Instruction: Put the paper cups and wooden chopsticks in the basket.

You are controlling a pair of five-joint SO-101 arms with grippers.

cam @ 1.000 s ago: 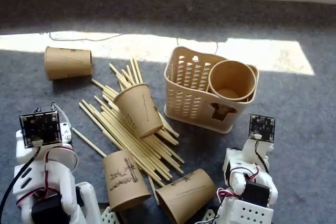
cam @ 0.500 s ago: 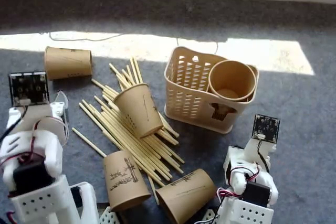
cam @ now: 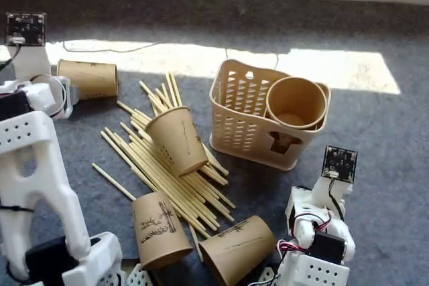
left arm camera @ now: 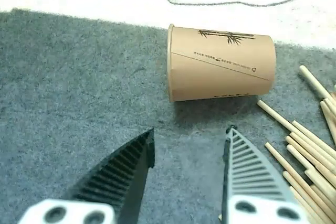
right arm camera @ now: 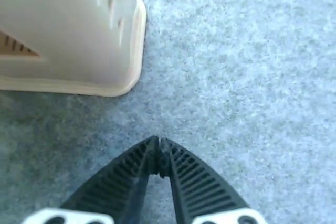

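A paper cup (left arm camera: pixel 220 69) lies on its side on the grey carpet, just beyond my open left gripper (left arm camera: pixel 190 137), which holds nothing. From above, this cup (cam: pixel 87 80) is at the far left, with my left arm (cam: pixel 33 138) stretched up beside it. A second cup (cam: pixel 177 140) rests on the pile of wooden chopsticks (cam: pixel 167 165). Two more cups (cam: pixel 157 229) (cam: pixel 236 247) lie near the front. The beige basket (cam: pixel 244 108) holds one upright cup (cam: pixel 296 102). My right gripper (right arm camera: pixel 159 156) is shut and empty, low over the carpet near the basket's corner (right arm camera: pixel 68 30).
A thin cable (cam: pixel 107 49) lies on the sunlit strip at the back. Open carpet extends to the right of the basket. My right arm (cam: pixel 322 232) sits at the front right. Chopstick ends (left arm camera: pixel 304 150) lie close beside the left fingers.
My left arm has lowered and swung from the front left to the far left, bringing its gripper up to the lying cup. The right arm has barely moved.
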